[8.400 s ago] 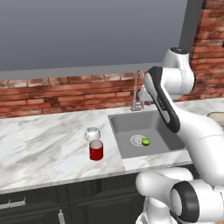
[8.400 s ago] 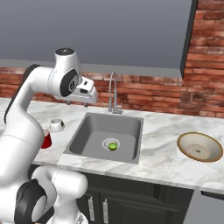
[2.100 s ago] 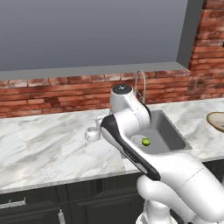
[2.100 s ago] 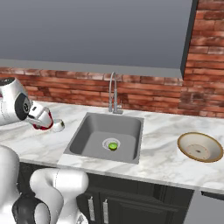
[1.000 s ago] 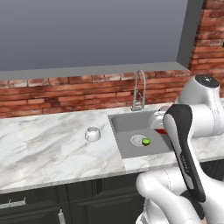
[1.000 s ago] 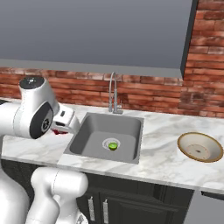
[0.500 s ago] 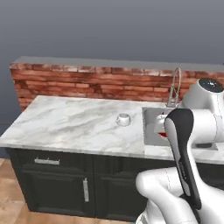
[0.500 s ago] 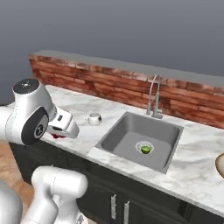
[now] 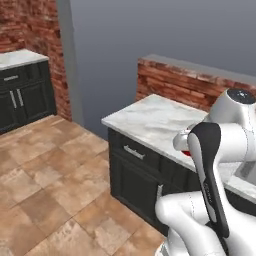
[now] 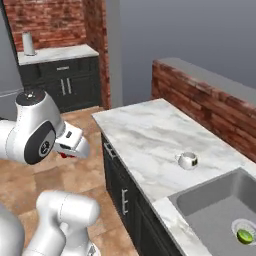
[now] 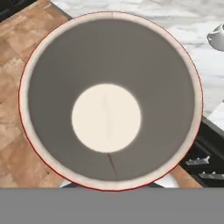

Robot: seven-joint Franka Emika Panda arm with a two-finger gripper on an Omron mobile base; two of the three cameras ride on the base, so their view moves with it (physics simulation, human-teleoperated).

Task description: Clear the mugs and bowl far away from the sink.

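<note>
The red mug [image 11: 111,100] fills the hand view from above, its grey inside and pale bottom facing the camera. My gripper [image 10: 66,152] is shut on it, held out over the tiled floor to the left of the counter; a red sliver of the mug [image 10: 63,155] shows under the hand, and again beside my forearm [image 9: 186,153]. The white mug [image 10: 188,160] stands upright on the marble counter, left of the sink [image 10: 212,210], and shows at the right edge of the hand view [image 11: 217,36]. The bowl is out of view.
A green item [image 10: 244,236] lies at the sink's drain. The marble counter [image 10: 145,135] ends in a corner with a brick backsplash [image 10: 200,95] behind it. Dark cabinets [image 9: 135,170] sit below. Tiled floor [image 9: 50,180] spreads left; another counter [image 10: 55,54] with a grey cylinder [image 10: 29,44] stands beyond.
The whole picture has swung round as the base turned, bringing the floor and far cabinets into sight. The red mug stays in my shut gripper; the white mug rests where it was.
</note>
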